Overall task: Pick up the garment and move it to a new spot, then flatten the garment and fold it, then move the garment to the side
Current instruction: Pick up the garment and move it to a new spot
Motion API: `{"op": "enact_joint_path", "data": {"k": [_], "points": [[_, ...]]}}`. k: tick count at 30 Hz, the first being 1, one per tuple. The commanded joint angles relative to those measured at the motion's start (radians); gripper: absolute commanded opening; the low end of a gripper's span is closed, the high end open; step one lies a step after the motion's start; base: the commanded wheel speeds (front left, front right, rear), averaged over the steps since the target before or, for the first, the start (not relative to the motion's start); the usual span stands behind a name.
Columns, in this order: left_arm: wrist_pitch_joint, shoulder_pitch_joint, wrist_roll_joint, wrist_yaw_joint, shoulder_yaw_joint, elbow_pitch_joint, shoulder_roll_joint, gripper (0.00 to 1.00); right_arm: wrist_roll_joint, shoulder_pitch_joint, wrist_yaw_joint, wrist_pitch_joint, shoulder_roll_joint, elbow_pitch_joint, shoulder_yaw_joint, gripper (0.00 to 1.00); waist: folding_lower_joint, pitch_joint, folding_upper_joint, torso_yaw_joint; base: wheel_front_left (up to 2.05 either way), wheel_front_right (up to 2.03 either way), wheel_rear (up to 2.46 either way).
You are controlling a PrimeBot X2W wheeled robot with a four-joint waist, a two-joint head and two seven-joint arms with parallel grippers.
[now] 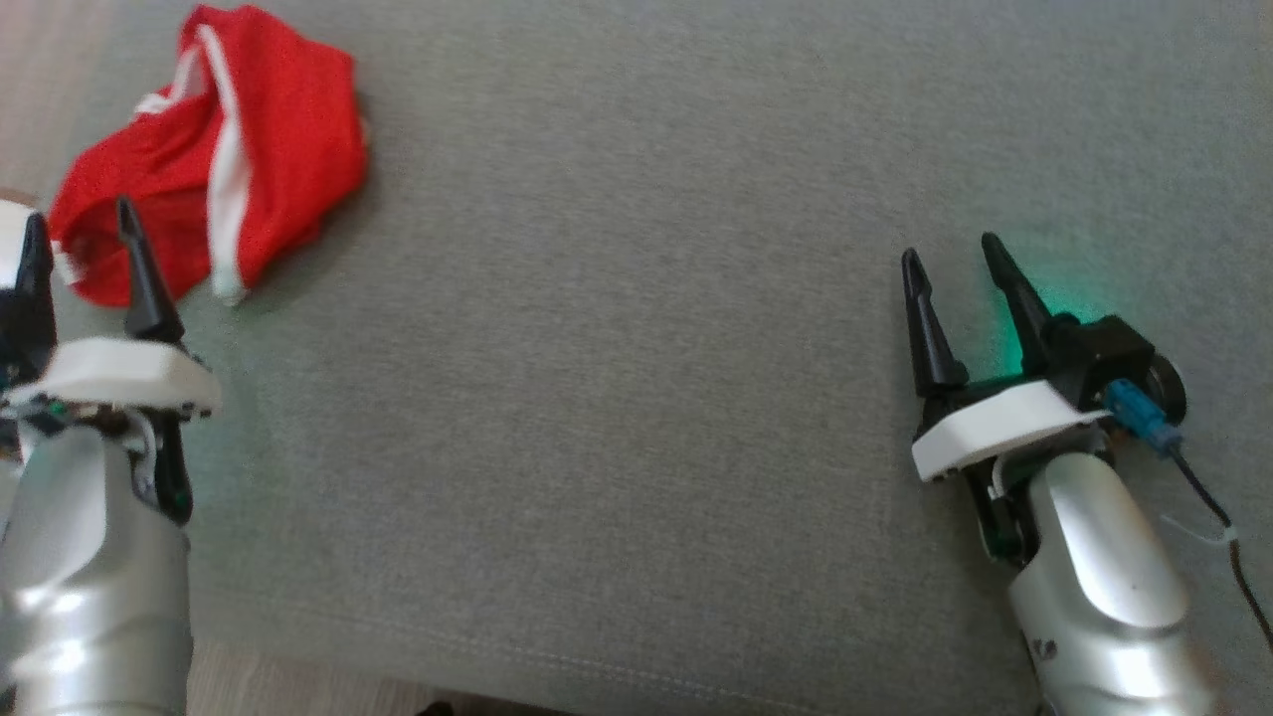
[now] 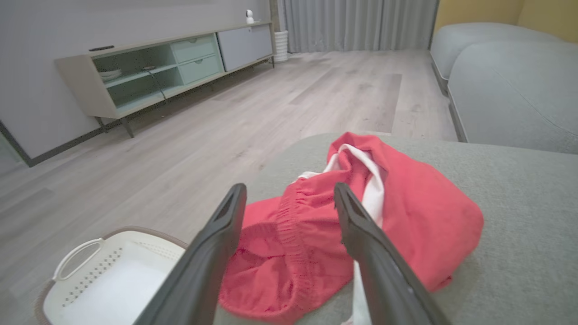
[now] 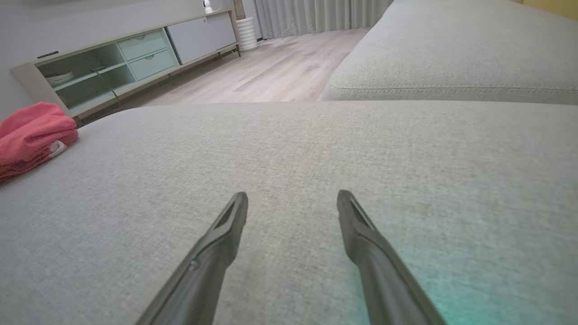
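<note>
— On cushion (image 1: 636, 418), far-left corner: red garment (image 1: 239, 149), crumpled, not yet lifted; left gripper (image 1: 80, 214) spread, poised at its near edge.
— Step: first pickup. Next: advance, pinch the waistband (image 2: 291, 216). Note right gripper (image 1: 950, 248) spread too, well apart.

Garment (image 1: 249, 149) sits on cushion's (image 1: 636, 348) far-left corner — left gripper (image 1: 80, 221) just before it, right gripper (image 1: 950, 247) well apart rightward; basket (image 2: 108, 289) on floor beside that corner.

Cloth garment (image 1: 288, 149), matt woven sofa (image 1: 636, 398)
</note>
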Motion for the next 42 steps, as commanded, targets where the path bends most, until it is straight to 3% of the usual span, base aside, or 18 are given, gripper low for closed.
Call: {"op": "enact_joint_path", "data": {"k": [1,8,15,16,17,18,19,26,33,42], "points": [[-0.005,-0.048,-0.012,-0.011,0.011,0.032,0.064,1.0,-0.014,-0.018,-0.001,-0.009,0.001,-0.027,0.017,1.0,-0.0003,0.039,0.0,-0.04,0.0,0.0,0.0],[-0.003,-0.139,-0.039,-0.028,-0.024,0.216,0.104,1.0,-0.039,-0.031,-0.001,-0.009,0.001,-0.033,0.001,1.0,-0.0003,0.071,0.0,-0.071,0.0,0.0,0.0],[0.043,-0.197,-0.128,-0.032,-0.112,0.348,0.08,1.0,-0.05,-0.039,-0.001,-0.009,0.001,-0.028,-0.012,1.0,-0.0003,0.091,0.0,-0.085,0.0,0.0,0.0],[0.054,-0.198,-0.143,-0.032,-0.132,0.356,0.079,0.9,-0.049,-0.04,-0.001,-0.009,0.001,-0.026,-0.011,1.0,-0.0003,0.091,0.0,-0.086,0.0,0.0,0.0],[0.063,-0.198,-0.162,-0.032,-0.151,0.36,0.078,0.47,-0.049,-0.041,-0.001,-0.009,0.001,-0.025,-0.011,1.0,-0.0003,0.09,0.0,-0.087,0.0,0.0,0.0],[0.068,-0.198,-0.182,-0.032,-0.17,0.361,0.078,0.15,-0.048,-0.042,-0.001,-0.009,0.001,-0.023,-0.011,1.0,-0.0003,0.088,0.0,-0.088,0.0,0.0,0.0],[0.072,-0.196,-0.199,-0.032,-0.189,0.361,0.08,0.0,-0.047,-0.043,-0.001,-0.009,0.001,-0.021,-0.012,1.0,-0.0003,0.085,0.0,-0.089,0.0,0.0,0.0],[0.037,-0.203,-0.287,-0.032,-0.311,0.309,0.136,0.0,-0.028,-0.044,-0.001,-0.009,0.001,-0.007,-0.017,1.0,-0.0003,0.043,0.0,-0.092,0.0,0.0,0.0],[-0.002,-0.242,-0.309,-0.032,-0.395,0.202,0.205,0.0,0.019,-0.013,-0.001,-0.009,0.001,0.002,-0.012,1.0,-0.0003,-0.046,0.0,-0.106,0.0,0.0,0.0],[-0.005,-0.26,-0.315,-0.033,-0.5,-0.001,0.258,0.0,0.091,0.031,-0.001,-0.009,0.001,0.008,-0.001,1.0,-0.0003,-0.16,0.0,-0.176,0.0,0.0,0.0]]}}
